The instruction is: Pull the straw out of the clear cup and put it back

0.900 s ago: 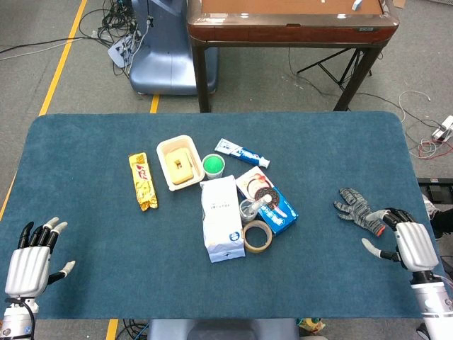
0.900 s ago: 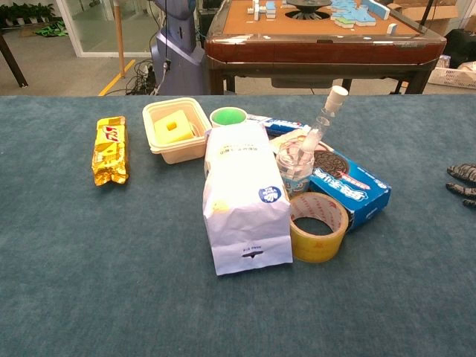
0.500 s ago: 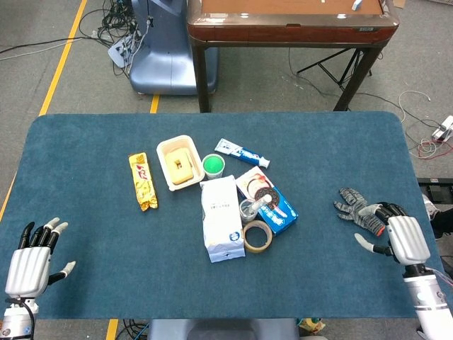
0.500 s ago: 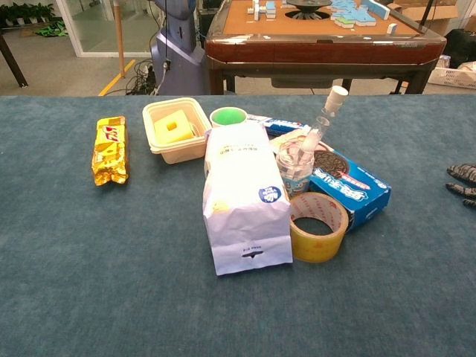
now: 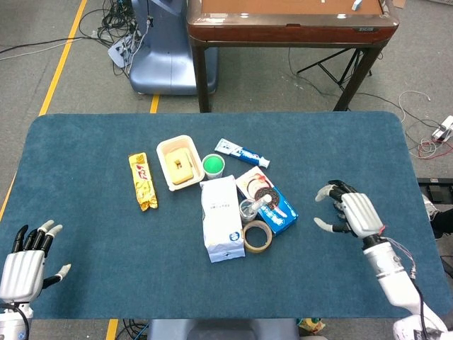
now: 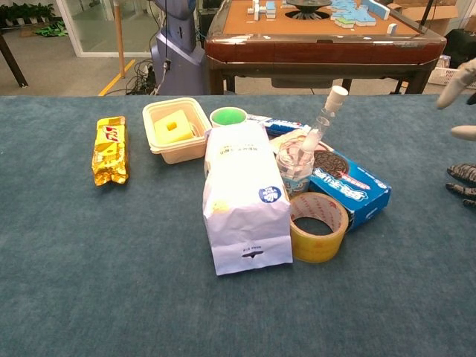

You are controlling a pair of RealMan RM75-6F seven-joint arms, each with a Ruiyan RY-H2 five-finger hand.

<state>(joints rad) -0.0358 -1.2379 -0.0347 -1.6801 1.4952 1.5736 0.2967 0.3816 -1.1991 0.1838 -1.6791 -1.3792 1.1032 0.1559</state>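
While straw stands in clear cup | tub holds probably sponge | both hands spread, empty: left hand, right hand

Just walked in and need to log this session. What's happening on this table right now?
Nothing is being held yet. The right hand hangs open above the blue table, to the right of the clutter, with nothing in it. The left hand is open at the near left corner. The straw stands in the clear cup, which sits among a white bag, a tape roll and a blue cookie box.
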